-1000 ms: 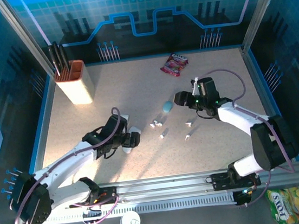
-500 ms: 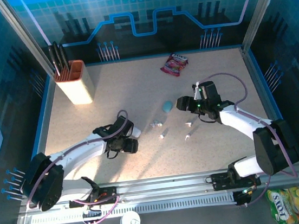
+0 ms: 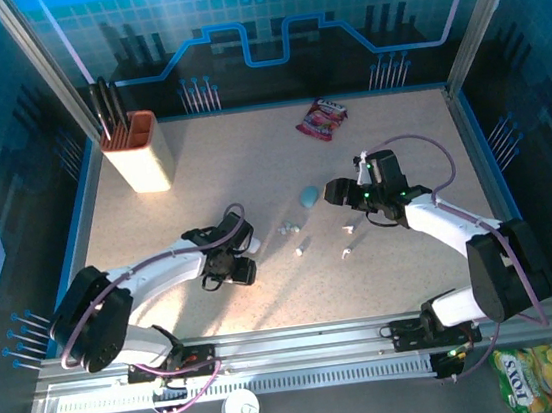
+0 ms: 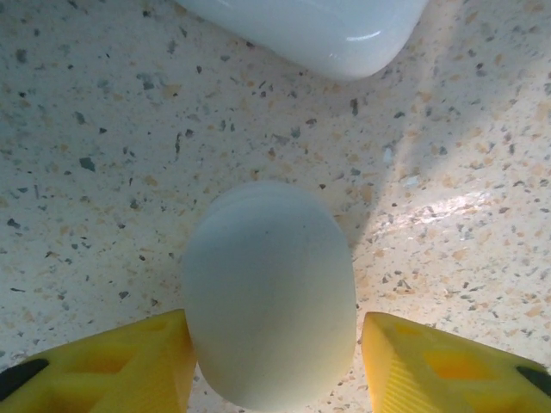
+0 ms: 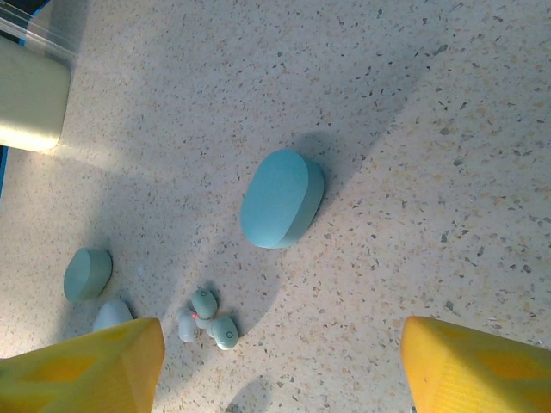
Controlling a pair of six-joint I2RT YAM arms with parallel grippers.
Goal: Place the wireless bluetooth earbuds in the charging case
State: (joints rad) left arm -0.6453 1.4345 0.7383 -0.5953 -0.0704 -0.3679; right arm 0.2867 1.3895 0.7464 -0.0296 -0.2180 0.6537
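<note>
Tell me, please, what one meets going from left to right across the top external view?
From the left: knife block → left end effector → light-blue case → yellow snack bag.

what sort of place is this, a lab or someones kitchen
Most likely a robot test cell, not a kitchen: a speckled tabletop boxed in by metal frame posts and blue circuit-patterned panels, with staged props such as a knife block and a red snack packet.

We see a knife block (image 3: 139, 158) on the table's (image 3: 250, 159) far left, a red packet (image 3: 322, 118) at the far middle, and possibly a sweets bag (image 3: 535, 378) beyond its near right corner.
</note>
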